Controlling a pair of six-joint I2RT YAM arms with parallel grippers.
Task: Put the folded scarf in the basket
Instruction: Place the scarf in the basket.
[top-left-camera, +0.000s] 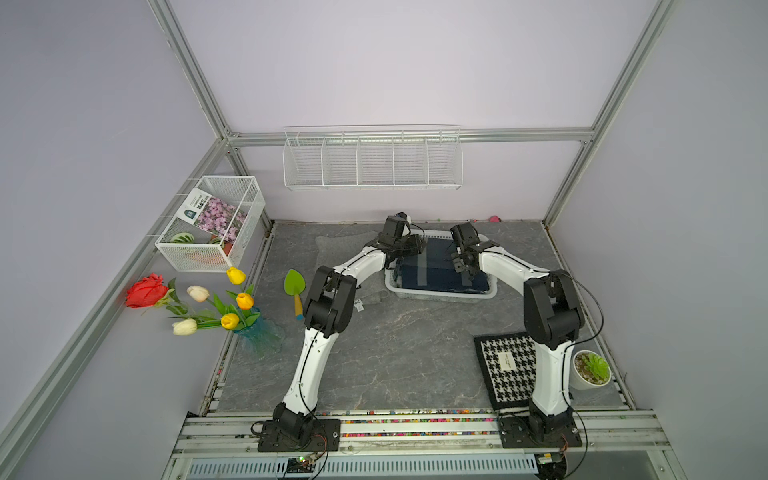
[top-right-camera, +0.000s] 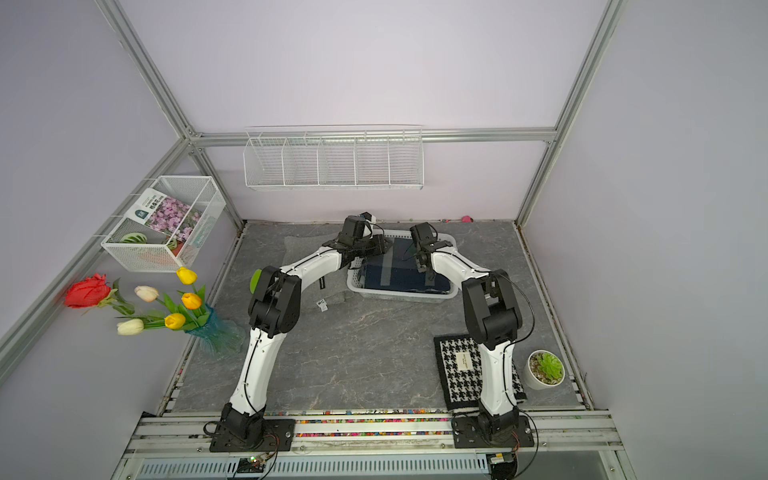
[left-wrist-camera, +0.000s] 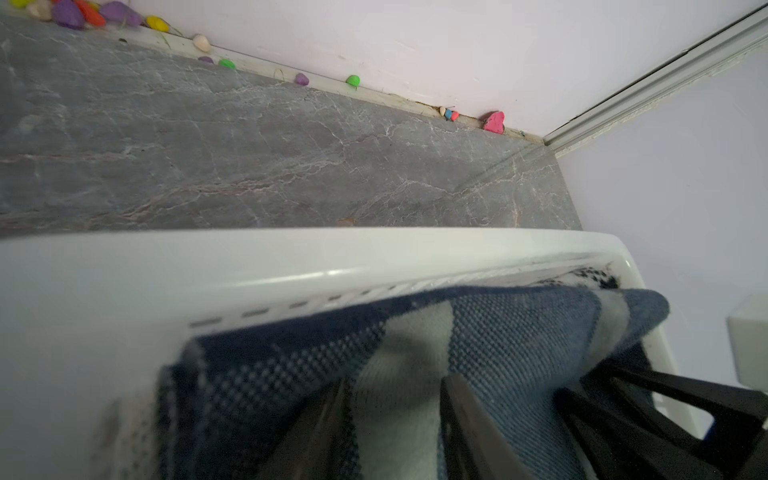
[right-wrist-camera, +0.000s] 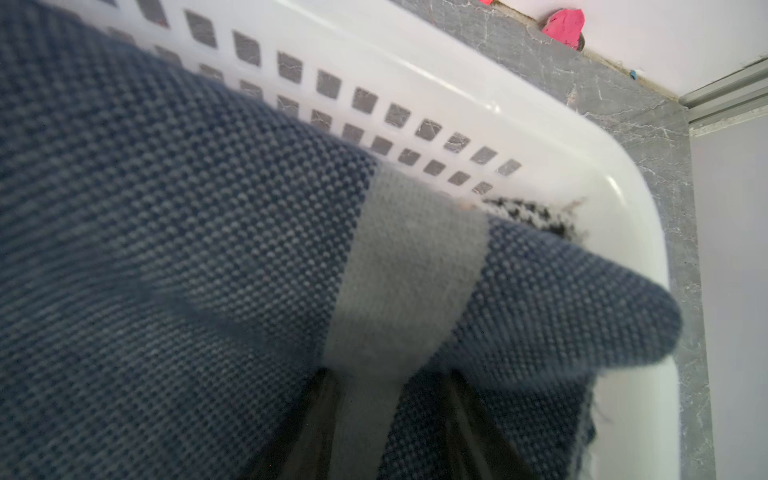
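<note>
Two-armed placing step: left gripper (left-wrist-camera: 395, 386) and right gripper (right-wrist-camera: 390, 378) seemingly pinch the scarf (top-left-camera: 436, 270) inside the basket (top-left-camera: 440, 296); next, release.

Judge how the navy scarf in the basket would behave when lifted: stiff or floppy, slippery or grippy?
Probably floppy: the scarf droops at its corner by the basket wall. Likely grippy, given its coarse knit. Layers show at its edge, so it may unfold.
</note>
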